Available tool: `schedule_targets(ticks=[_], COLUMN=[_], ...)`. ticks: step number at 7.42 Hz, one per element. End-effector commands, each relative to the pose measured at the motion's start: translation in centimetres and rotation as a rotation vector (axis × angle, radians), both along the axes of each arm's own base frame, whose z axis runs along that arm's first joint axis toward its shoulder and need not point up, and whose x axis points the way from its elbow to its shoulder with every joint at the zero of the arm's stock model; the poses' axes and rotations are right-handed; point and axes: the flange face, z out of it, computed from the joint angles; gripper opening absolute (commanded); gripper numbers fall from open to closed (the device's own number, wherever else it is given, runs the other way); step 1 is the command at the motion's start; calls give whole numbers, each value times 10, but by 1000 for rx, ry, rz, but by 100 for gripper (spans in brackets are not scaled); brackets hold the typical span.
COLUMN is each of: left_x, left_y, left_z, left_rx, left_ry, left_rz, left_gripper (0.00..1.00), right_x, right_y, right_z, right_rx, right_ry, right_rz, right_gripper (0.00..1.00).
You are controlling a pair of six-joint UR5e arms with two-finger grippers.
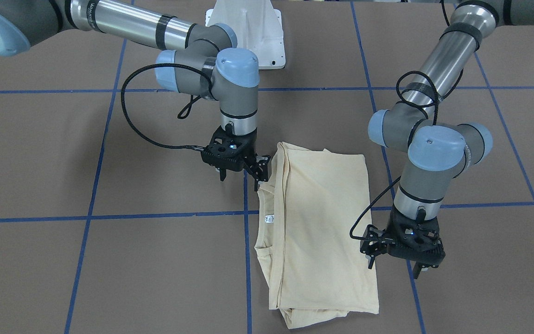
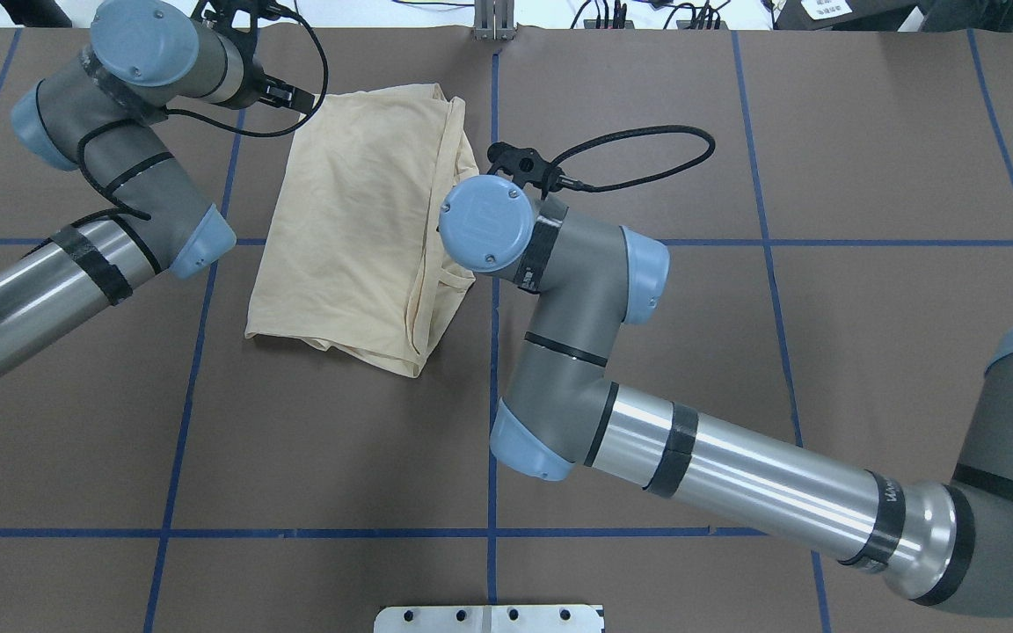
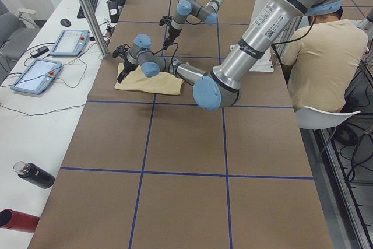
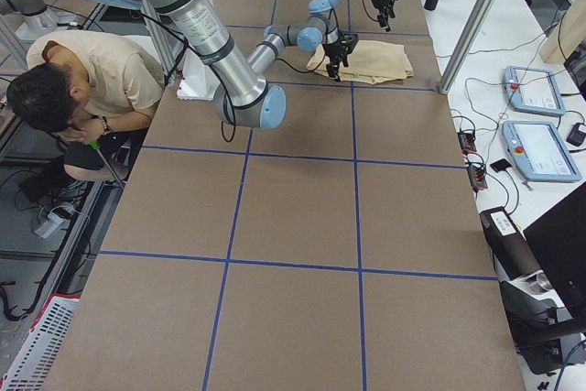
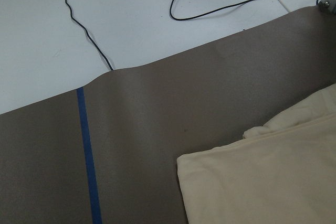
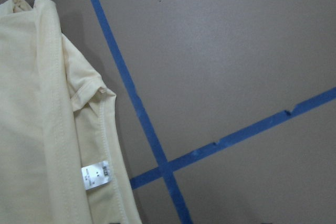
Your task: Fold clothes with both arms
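T-shirt [image 1: 322, 222] folded, lying between grippers; right gripper [image 1: 241, 178] fingers apart at its neck side; left gripper [image 1: 393, 271] fingers apart beside opposite edge.

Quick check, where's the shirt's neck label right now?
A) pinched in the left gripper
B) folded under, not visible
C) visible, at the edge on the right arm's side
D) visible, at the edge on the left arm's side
C: the small white neck label shows just inside the T-shirt edge nearest the right gripper. The left gripper sits off the opposite edge, holding nothing.
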Motion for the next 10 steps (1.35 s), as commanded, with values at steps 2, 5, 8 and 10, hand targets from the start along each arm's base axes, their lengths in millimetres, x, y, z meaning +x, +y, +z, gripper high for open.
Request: schedule_targets(ticks=[2, 5, 8, 10], left_x=[-3, -9, -11, -10], left_y=[5, 14, 16, 17], left_z=[5, 14, 16, 16], left_rx=[1, -8, -8, -8], left_ry=[4, 11, 11, 11], left_rz=[-1, -10, -10, -8], left_gripper=[100, 100, 100, 100], right_x=[-34, -38, -57, -59], right_y=[30, 25, 13, 13], right_z=[-1, 3, 3, 6], right_rx=[33, 78, 101, 103], right_ry=[35, 77, 62, 59], right_rz=[-54, -65, -48, -49], right_gripper=[37, 37, 38, 38])
